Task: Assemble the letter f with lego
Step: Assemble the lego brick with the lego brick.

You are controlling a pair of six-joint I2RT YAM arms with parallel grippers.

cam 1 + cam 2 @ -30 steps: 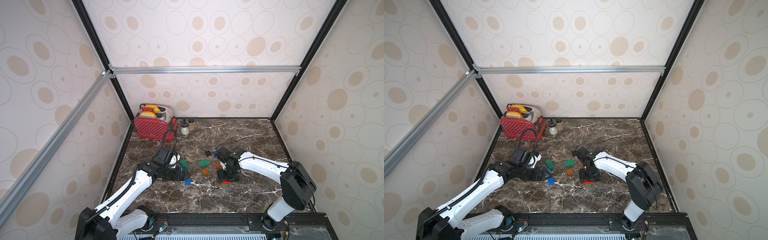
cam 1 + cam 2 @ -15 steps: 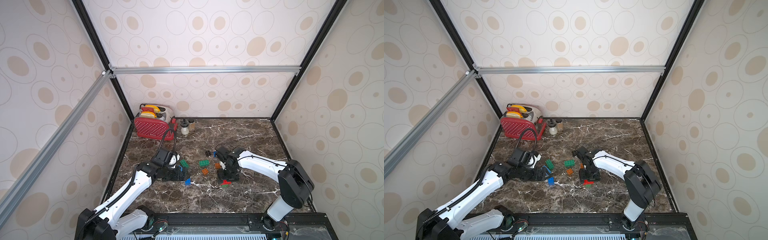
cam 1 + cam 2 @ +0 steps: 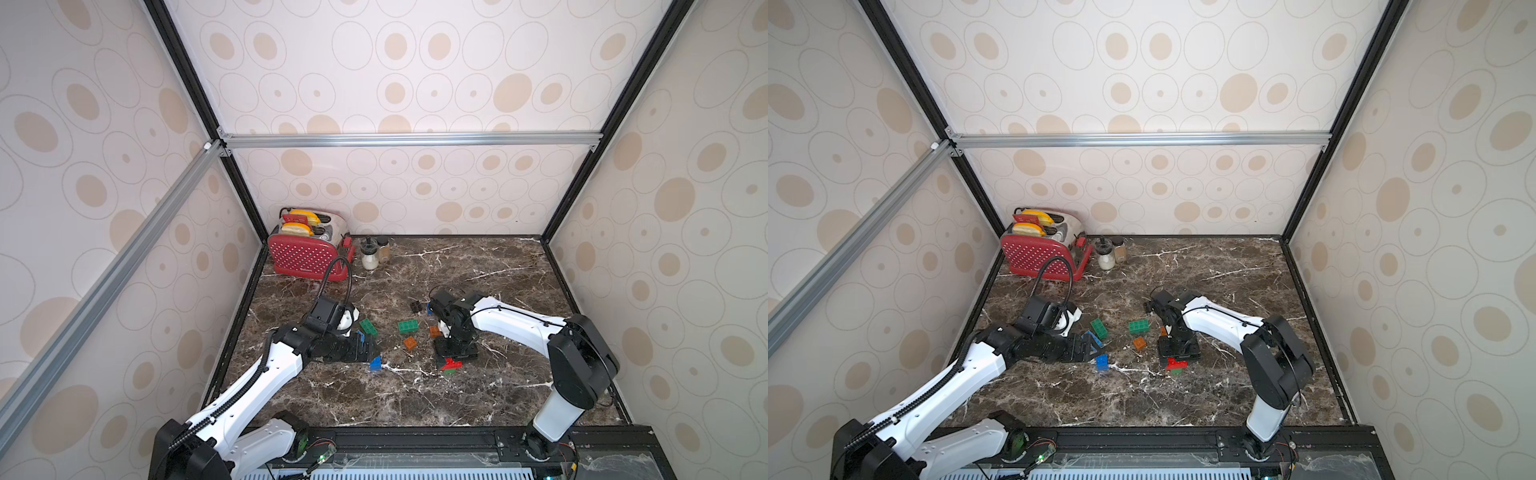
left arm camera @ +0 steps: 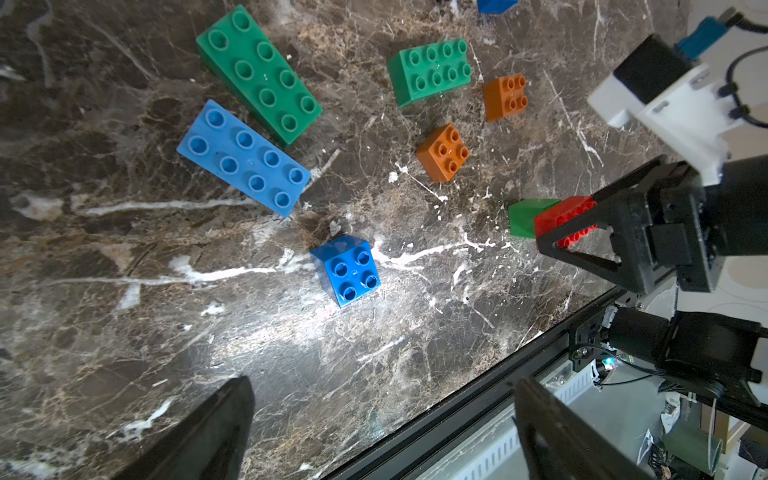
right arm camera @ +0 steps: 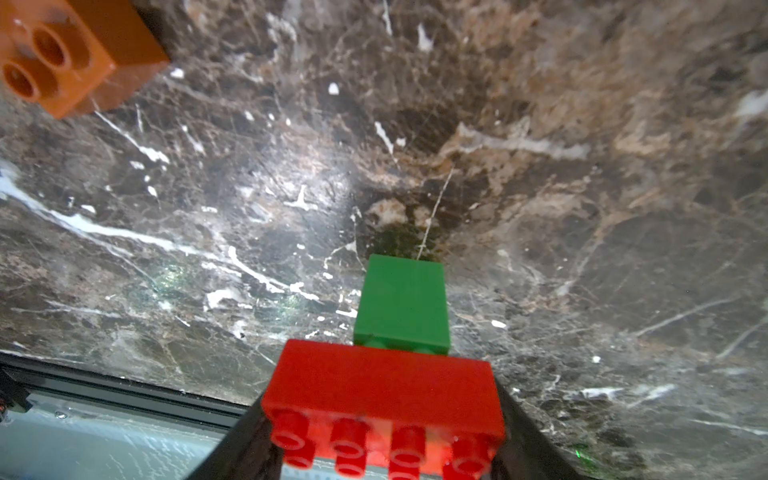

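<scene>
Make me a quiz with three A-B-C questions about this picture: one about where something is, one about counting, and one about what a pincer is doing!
1. Where does the red toaster stand?
A) a far corner
B) the middle
C) the near edge

2. How many orange bricks does the left wrist view show?
A) none
B) four
C) two

3. What is the right pincer doing?
A) hanging open, empty
B) gripping the red brick
C) gripping a blue brick

Answers:
1 A: in both top views it sits in a back corner.
2 C: two square orange ones lie apart.
3 B: the red brick sits in its grip, with a green brick touching it.
</scene>
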